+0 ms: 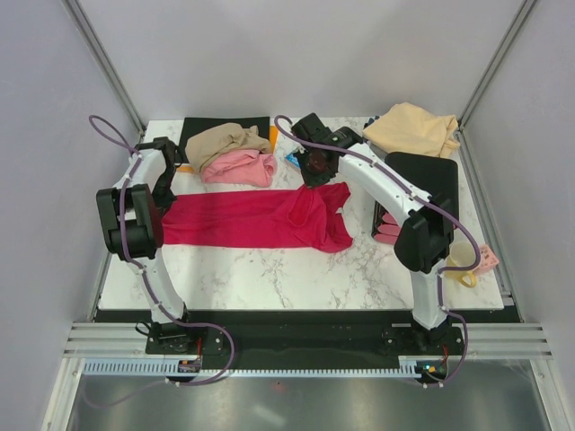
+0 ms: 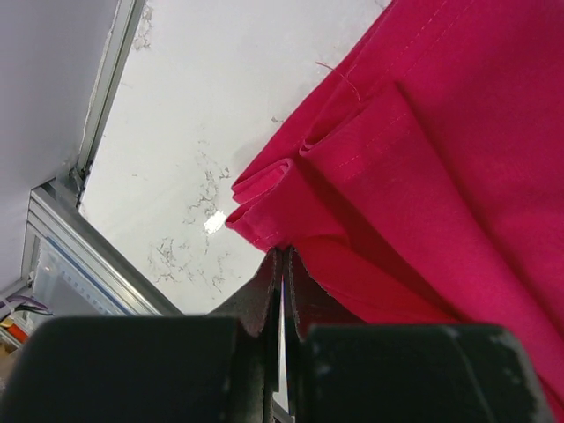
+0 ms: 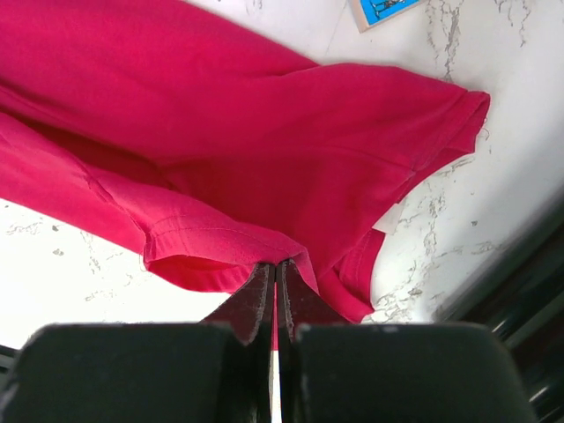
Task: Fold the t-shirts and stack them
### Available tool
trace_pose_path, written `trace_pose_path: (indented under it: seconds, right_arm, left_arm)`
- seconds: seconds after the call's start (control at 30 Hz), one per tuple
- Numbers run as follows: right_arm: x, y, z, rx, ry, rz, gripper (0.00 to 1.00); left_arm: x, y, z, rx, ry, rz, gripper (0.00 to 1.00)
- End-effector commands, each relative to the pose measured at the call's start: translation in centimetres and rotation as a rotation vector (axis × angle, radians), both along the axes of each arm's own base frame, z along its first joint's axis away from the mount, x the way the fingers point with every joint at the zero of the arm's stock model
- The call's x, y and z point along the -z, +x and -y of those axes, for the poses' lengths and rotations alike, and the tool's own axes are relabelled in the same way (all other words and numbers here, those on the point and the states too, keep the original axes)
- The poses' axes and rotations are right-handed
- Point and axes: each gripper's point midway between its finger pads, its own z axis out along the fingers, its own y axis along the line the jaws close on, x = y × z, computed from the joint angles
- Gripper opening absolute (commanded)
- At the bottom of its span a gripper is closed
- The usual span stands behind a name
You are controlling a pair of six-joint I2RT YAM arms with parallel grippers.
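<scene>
The crimson red t-shirt [image 1: 252, 220] lies stretched left to right across the middle of the marble table, bunched at its right end. My left gripper [image 1: 167, 196] is shut on its left edge; in the left wrist view the jaws [image 2: 283, 251] pinch a folded hem of the red cloth [image 2: 423, 176]. My right gripper [image 1: 321, 182] is shut on the right end, where its jaws [image 3: 276, 264] hold a hemmed fold of the shirt [image 3: 264, 132]. A tan-brown t-shirt [image 1: 225, 139] and a pink t-shirt [image 1: 241, 168] lie crumpled at the back. A peach-cream t-shirt [image 1: 413, 128] is heaped at the back right.
A black mat [image 1: 202, 124] lies under the tan shirt, another black mat [image 1: 427, 175] at the right under my right arm. A blue book [image 1: 294, 160] [image 3: 379, 9] sits behind the red shirt. A yellow mug [image 1: 463, 268] and a pink item [image 1: 486, 259] are near the right edge.
</scene>
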Motion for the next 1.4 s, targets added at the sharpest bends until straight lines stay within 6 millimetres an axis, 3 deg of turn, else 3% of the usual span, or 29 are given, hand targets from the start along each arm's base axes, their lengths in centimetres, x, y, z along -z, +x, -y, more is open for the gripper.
trace_pose_path:
  seconds: [0.0,0.3,0.7,1.37]
  right_arm:
    - [-0.2,1.7,-0.1,0.013,-0.020,0.055,0.00]
    - [0.3,2.7,0.9,0.037,-0.046,0.074,0.00]
    - [3.5,3.1,1.3,0.043,-0.094,0.042,0.00]
    - [4.3,4.6,2.0,0.081,-0.121,0.080,0.00]
  left_arm:
    - [-1.2,0.7,-0.9,0.014,0.065,0.003,0.02]
    - [-1.9,0.6,-1.5,-0.019,0.112,0.027,0.02]
    - [0.3,1.8,-1.0,-0.004,0.082,-0.012,0.02]
    - [2.2,4.0,-1.5,0.010,0.121,-0.026,0.02]
